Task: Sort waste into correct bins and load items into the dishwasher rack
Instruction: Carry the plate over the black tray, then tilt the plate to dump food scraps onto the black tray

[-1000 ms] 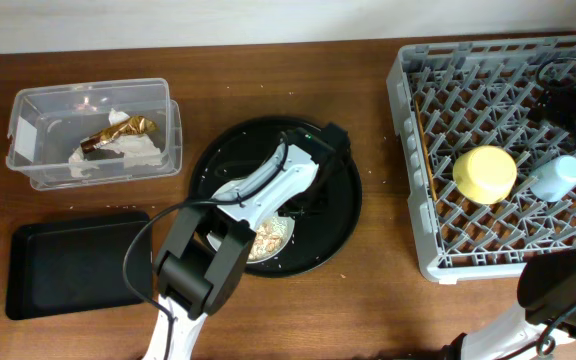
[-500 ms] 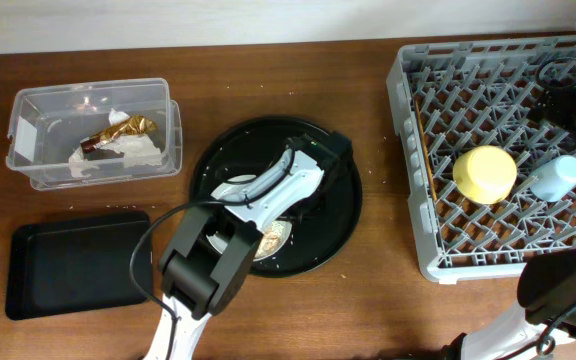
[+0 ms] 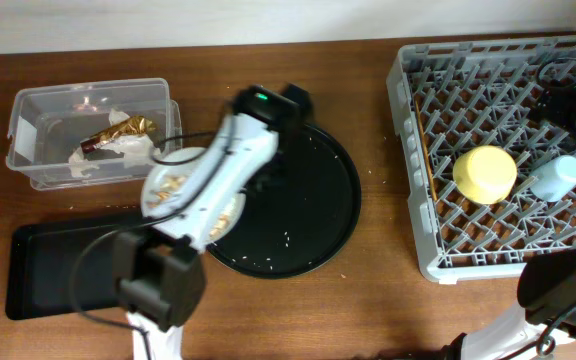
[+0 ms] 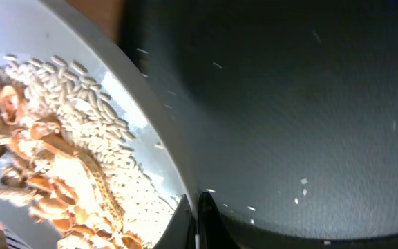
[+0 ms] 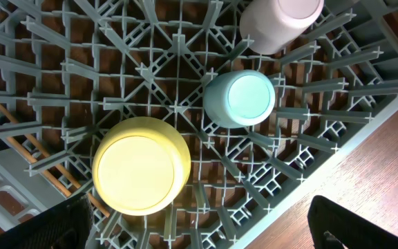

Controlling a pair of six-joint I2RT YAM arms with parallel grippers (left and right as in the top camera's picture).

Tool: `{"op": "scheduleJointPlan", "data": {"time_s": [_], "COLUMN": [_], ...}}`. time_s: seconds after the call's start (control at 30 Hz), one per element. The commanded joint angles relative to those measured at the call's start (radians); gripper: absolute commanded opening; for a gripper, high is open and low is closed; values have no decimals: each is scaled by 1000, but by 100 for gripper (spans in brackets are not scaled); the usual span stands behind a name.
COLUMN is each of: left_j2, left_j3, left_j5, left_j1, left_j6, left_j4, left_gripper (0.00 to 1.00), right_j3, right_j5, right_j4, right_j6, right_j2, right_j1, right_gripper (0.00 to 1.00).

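Observation:
My left gripper is shut on the rim of the pale grey-green plate, which it holds over the left edge of the large round black tray. The plate carries beige food scraps and white grains. The clear tub holds the gold wrapper and white napkins. The flat black tray lies below the tub. My right gripper is open above the grey rack, which holds the yellow bowl, blue cup, white cup and chopsticks.
A few white grains lie scattered on the round black tray. Small crumbs dot the wooden table around it. The rack fills the right side of the table up to its edge.
My left gripper has lifted the plate with the food scraps off the middle of the round tray and swung it left, toward the tub and flat tray. The right arm has not moved.

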Motion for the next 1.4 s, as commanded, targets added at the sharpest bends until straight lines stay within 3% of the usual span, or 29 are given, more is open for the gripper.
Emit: {"op": "scheduleJointPlan", "data": {"time_s": [0.0,0.1,0.33,0.47,0.57,0.7,0.8,0.93,1.27,1.37], "left_j2": [-133,-143,-143,-145,-164,-290,-312,-312,-312,-312], "left_j3": [18,-6,-211,-237,-237,-237,-237,-237,-364,-378], "left_j5": [3,69,189,352,391,471,590,621,1055,1109], "left_j1": [192,436,689,784,860,887,887,926,1201,1248], "left_j6": [-16,-12,-1,131,177,252,315,346,586,618], "left_j4": [-8,13,225,244,228,212,213,205,209,184], "left_gripper": [1,1,1,1,1,1,1,1,1,1], "right_j3": [14,14,14,14,14,14,14,14,14,14], "right_j5": [13,13,13,13,13,13,13,13,13,13], "right_j4": [-2,-2,-2,-2,-2,-2,-2,-2,-2,-2], "right_j6": [9,9,9,9,9,9,9,9,9,9], "right_j2": [-4,-4,-4,-4,-4,-4,-4,-4,-4,-4], "right_j1": [-2,-2,-2,-2,-2,-2,-2,-2,-2,-2], "right_gripper": [98,98,98,98,98,98,98,98,98,98]}}
